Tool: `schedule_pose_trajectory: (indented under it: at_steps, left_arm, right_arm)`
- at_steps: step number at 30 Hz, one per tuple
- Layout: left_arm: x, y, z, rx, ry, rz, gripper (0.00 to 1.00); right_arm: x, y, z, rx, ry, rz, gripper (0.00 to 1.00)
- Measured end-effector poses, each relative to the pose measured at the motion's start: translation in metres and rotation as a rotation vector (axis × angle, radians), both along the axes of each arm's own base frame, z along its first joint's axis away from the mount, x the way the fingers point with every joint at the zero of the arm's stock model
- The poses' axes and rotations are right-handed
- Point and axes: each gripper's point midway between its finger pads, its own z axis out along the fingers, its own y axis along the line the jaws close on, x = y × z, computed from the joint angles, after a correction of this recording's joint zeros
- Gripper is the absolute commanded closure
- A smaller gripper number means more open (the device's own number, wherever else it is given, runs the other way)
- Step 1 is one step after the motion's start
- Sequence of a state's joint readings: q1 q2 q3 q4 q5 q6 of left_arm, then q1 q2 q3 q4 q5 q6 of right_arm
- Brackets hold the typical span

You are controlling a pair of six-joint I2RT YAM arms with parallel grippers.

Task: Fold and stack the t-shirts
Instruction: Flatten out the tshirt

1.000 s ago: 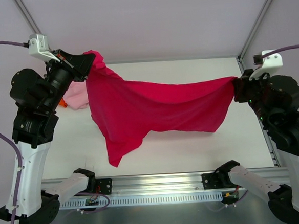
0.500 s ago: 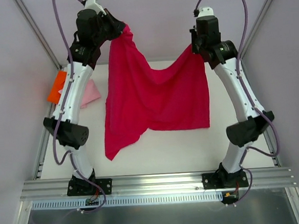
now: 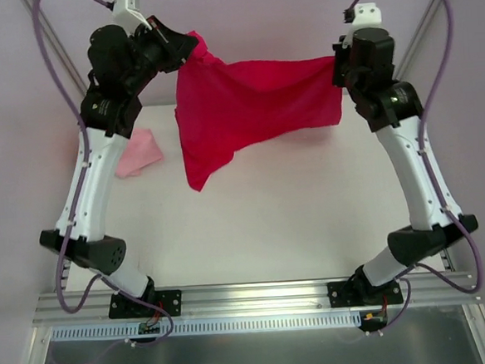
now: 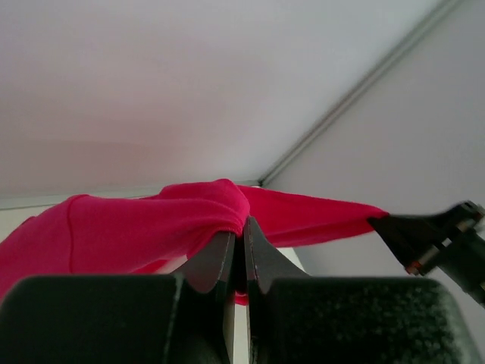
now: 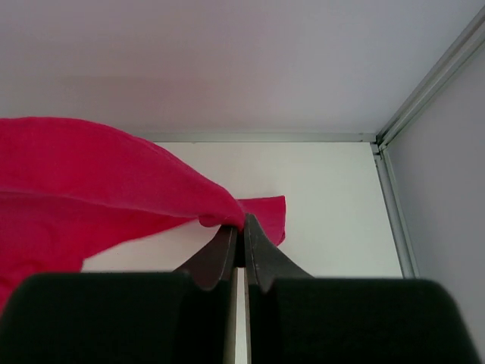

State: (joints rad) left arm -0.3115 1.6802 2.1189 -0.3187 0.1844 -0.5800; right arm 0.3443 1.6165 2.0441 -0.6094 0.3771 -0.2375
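The crimson t-shirt hangs in the air, stretched between both raised arms over the far part of the table, one corner drooping toward the left. My left gripper is shut on its left end; in the left wrist view the cloth bunches over the closed gripper. My right gripper is shut on the right end, and the right wrist view shows the red cloth pinched at the gripper. A light pink t-shirt lies as a small bundle at the table's left. The orange one is out of view.
The white table is bounded by metal frame posts at the back corners and a rail along the near edge. Purple cables loop above both arms.
Both arms have reached toward the back, carrying the crimson shirt through the air, stretched between them. The orange bundle seen at the left half a second ago is now hidden.
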Motion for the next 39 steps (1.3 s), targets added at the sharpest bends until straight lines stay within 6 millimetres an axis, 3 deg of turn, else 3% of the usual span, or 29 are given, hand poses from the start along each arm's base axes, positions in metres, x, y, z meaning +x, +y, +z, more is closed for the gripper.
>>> schedule_pose_trajectory:
  at_steps: [4, 9, 14, 18, 24, 30, 35, 39]
  left_arm:
    - [-0.086, -0.003, 0.059, -0.005, -0.162, -0.086, 1.00]
    - [-0.192, 0.010, 0.112, -0.040, -0.350, -0.189, 1.00]
    - [-0.267, 0.030, 0.133, -0.045, -0.480, -0.269, 1.00]
    - [-0.305, 0.033, 0.134, -0.036, -0.533, -0.351, 1.00]
    - [-0.342, 0.040, 0.138, -0.032, -0.591, -0.406, 1.00]
    - [-0.358, 0.043, 0.147, -0.030, -0.631, -0.432, 1.00]
    - [-0.348, 0.039, 0.143, -0.026, -0.609, -0.431, 1.00]
    - [-0.316, 0.028, 0.112, -0.005, -0.503, -0.413, 1.00]
  right_arm:
    - [-0.053, -0.013, 0.046, 0.010, -0.108, 0.026, 0.99]
    - [-0.138, -0.038, 0.087, 0.021, -0.250, 0.055, 0.99]
    - [-0.207, -0.065, 0.120, 0.052, -0.383, 0.067, 0.99]
    - [-0.241, -0.074, 0.122, 0.064, -0.411, 0.090, 0.99]
    - [-0.276, -0.087, 0.109, 0.058, -0.383, 0.098, 0.99]
    - [-0.282, -0.094, 0.091, 0.032, -0.315, 0.075, 0.99]
    - [-0.282, -0.094, 0.085, 0.025, -0.288, 0.074, 0.99]
    - [-0.280, -0.091, 0.081, 0.029, -0.271, 0.085, 0.99]
